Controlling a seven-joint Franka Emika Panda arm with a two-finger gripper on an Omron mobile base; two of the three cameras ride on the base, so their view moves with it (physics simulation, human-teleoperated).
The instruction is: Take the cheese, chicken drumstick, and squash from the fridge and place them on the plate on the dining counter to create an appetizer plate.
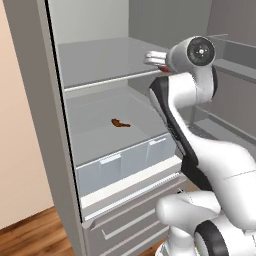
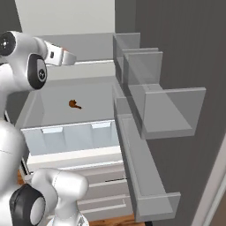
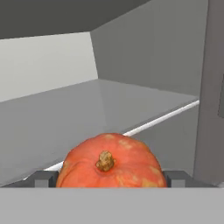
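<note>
The fridge (image 1: pixel 55 125) is seen standing open, a tall grey cabinet whose flat grey shelves (image 1: pixel 105 60) fill the middle of both base views. To its left a beige wall and a strip of wooden floor (image 1: pixel 30 232) are shown. On the inside of the open door, grey shelf bins (image 2: pixel 167 110) are stacked one above another. Below the shelves a translucent pale-blue crisper bin (image 1: pixel 125 162) is set, with grey drawers (image 1: pixel 125 225) under it.

The white arm is reached in at the level of the upper shelf. The gripper (image 3: pixel 105 178) is seen in the hand view with its two dark fingertips (image 3: pixel 41 178) spread wide, one on each side of the squash (image 3: pixel 109 161). The squash, red-orange with a small brown stem, is held in the gripper just in front of the edge of that shelf.

The chicken drumstick (image 1: pixel 120 123) lies alone on the lower shelf, above the crisper bin.
</note>
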